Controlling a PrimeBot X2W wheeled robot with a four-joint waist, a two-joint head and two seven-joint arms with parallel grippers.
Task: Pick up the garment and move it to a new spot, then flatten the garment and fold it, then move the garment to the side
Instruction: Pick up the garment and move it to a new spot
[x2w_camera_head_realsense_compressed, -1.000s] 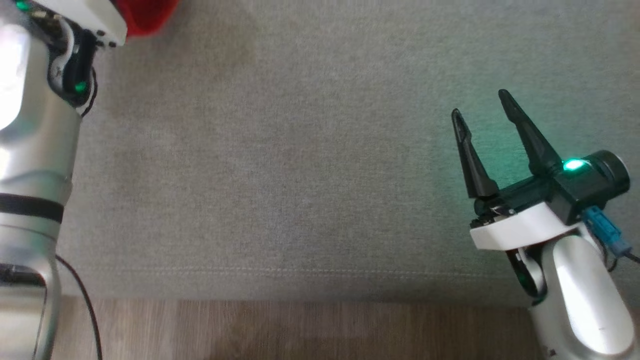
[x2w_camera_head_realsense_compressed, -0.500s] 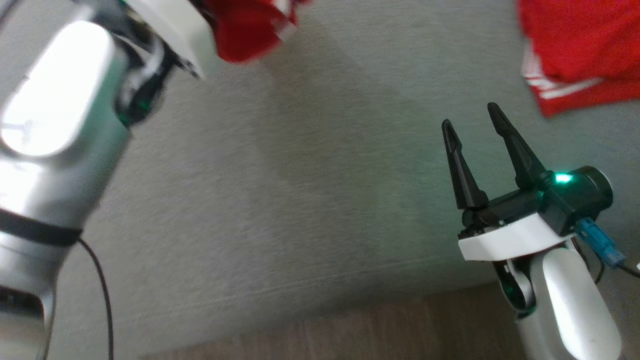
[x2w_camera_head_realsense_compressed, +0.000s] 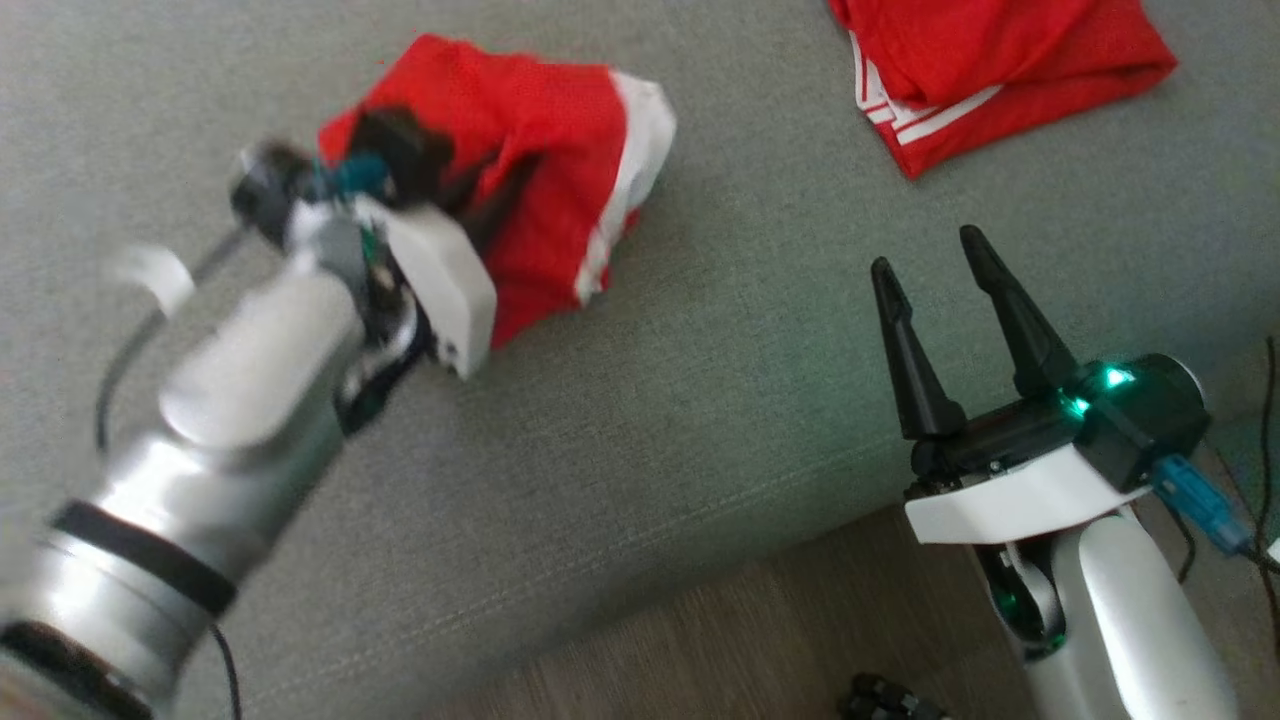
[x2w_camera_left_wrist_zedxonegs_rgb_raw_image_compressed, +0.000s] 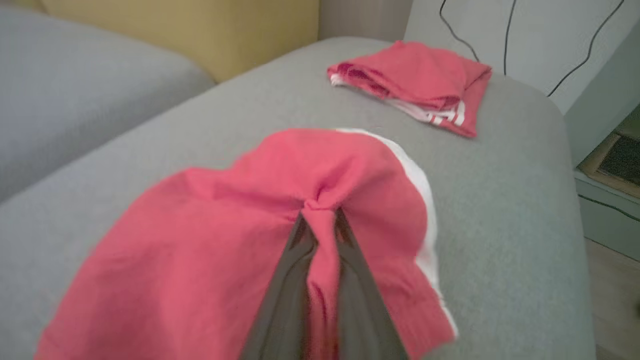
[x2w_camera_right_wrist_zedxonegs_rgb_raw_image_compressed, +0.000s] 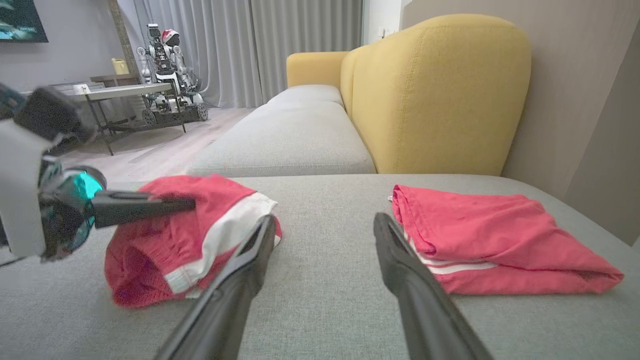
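Note:
The garment (x2w_camera_head_realsense_compressed: 545, 140) is a bunched red pair of shorts with white trim, resting on the grey sofa cushion (x2w_camera_head_realsense_compressed: 700, 380). My left gripper (x2w_camera_head_realsense_compressed: 495, 195) is shut on a pinched fold of it; in the left wrist view the red cloth (x2w_camera_left_wrist_zedxonegs_rgb_raw_image_compressed: 210, 250) is squeezed between the two dark fingers (x2w_camera_left_wrist_zedxonegs_rgb_raw_image_compressed: 280, 300) at the gripper (x2w_camera_left_wrist_zedxonegs_rgb_raw_image_compressed: 320, 215). The right wrist view shows the same garment (x2w_camera_right_wrist_zedxonegs_rgb_raw_image_compressed: 200, 225) with the left gripper (x2w_camera_right_wrist_zedxonegs_rgb_raw_image_compressed: 190, 204) on top of it. My right gripper (x2w_camera_head_realsense_compressed: 925, 255) hovers open over bare cushion to the garment's right, nothing between its fingers (x2w_camera_right_wrist_zedxonegs_rgb_raw_image_compressed: 240, 280).
A second red garment (x2w_camera_head_realsense_compressed: 990, 60), folded, lies at the cushion's far right corner (x2w_camera_right_wrist_zedxonegs_rgb_raw_image_compressed: 480, 235). A yellow backrest (x2w_camera_right_wrist_zedxonegs_rgb_raw_image_compressed: 435, 95) rises behind. Wood floor (x2w_camera_head_realsense_compressed: 760, 640) borders the cushion's front edge. Cables (x2w_camera_left_wrist_zedxonegs_rgb_raw_image_compressed: 500, 35) hang on the wall beyond.
The head view has swung, so the held garment and the folded one now show more. My left gripper stays shut on the red cloth; the right gripper stays open.

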